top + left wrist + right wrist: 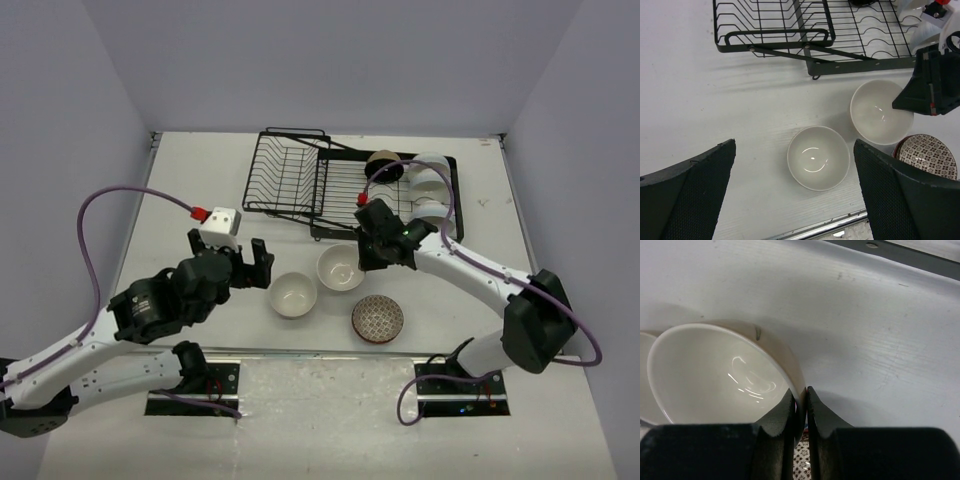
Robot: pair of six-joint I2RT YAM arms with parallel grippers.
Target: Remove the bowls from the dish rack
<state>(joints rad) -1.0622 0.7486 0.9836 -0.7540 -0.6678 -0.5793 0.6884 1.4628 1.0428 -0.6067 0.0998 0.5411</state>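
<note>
Bowls (428, 182) in dish rack (285, 178), right claw (800, 396) clamped on white bowl (710, 370) rim, left claw (252, 262) spread apart

The white desk (190, 190) is carrying a black rack (322, 185) across the upper middle of the frame. Below it, a left bowl (293, 295) and a right bowl (341, 267), both white, are sitting side by side, and a patterned bowl (378, 318) is lying just lower right of them.

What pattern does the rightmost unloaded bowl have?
The bowl has a brown net pattern, clearest in the left wrist view.
</note>
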